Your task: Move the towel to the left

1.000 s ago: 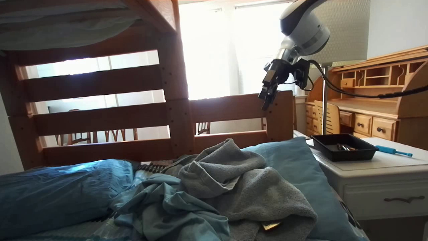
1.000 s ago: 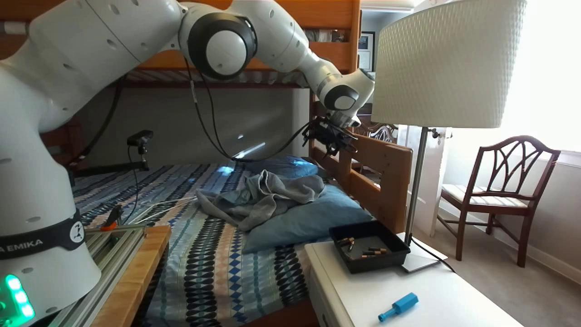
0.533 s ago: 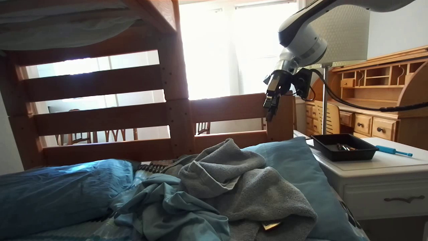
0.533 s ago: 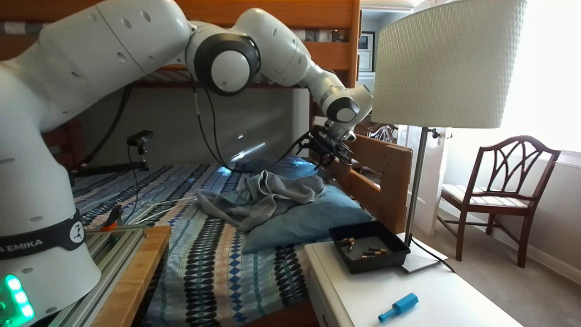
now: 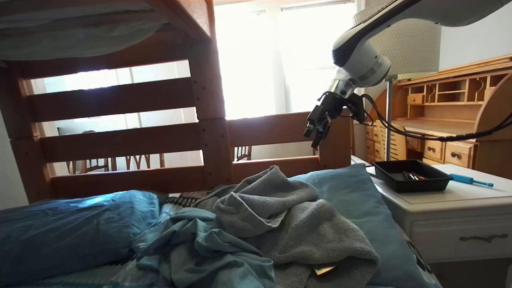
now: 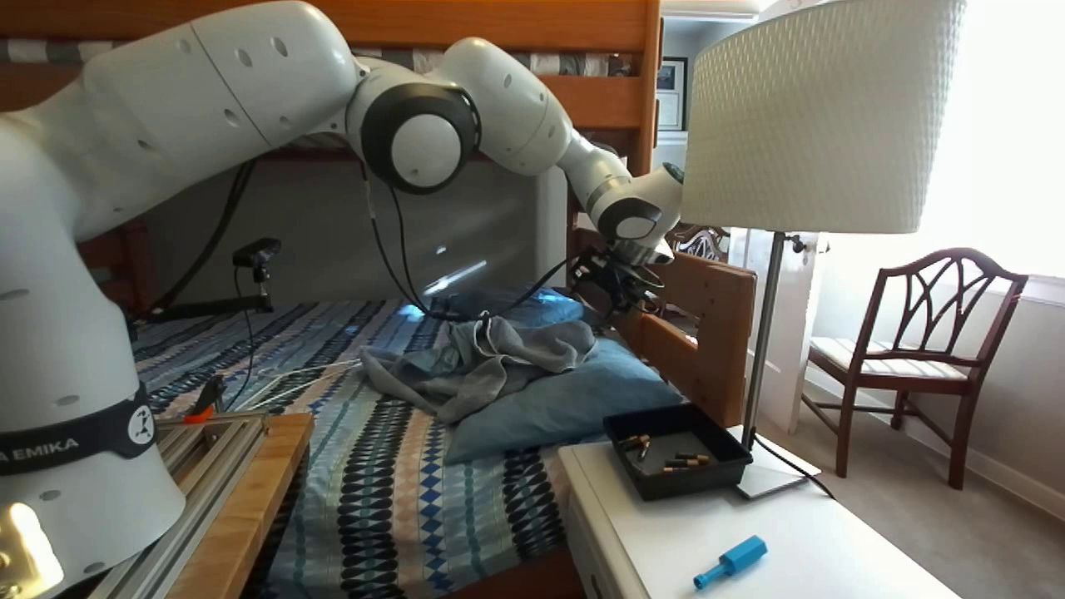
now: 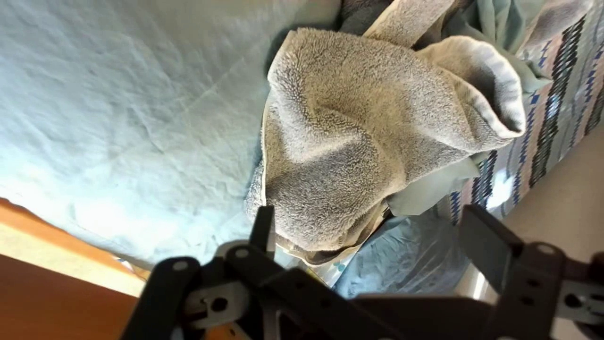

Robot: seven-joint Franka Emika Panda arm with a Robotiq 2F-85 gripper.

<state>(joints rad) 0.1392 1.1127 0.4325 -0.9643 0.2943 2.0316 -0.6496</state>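
Observation:
A crumpled grey towel (image 5: 272,204) lies on the bed, partly over a blue pillow (image 5: 352,192) and against a teal cloth (image 5: 212,248). The towel (image 6: 532,345) also shows in another exterior view and fills the middle of the wrist view (image 7: 349,123). My gripper (image 5: 312,137) is in the air above and behind the towel, near the bed's end rail, pointing down at a tilt. In the wrist view the gripper (image 7: 373,226) stands wide open with nothing between its fingers (image 7: 263,229). The towel is beyond the fingertips, apart from them.
A wooden bed rail (image 6: 707,324) stands close to the gripper. A lamp (image 6: 819,125) and a black tray (image 6: 678,482) with small items are on the white nightstand (image 6: 666,532), with a blue tool (image 6: 732,561). Another blue pillow (image 5: 80,232) lies on the bed.
My arm has come down toward the bed. The gripper has turned and tilted, so its two fingers now show apart. The towel has not moved. The base light went from green to yellow-white.

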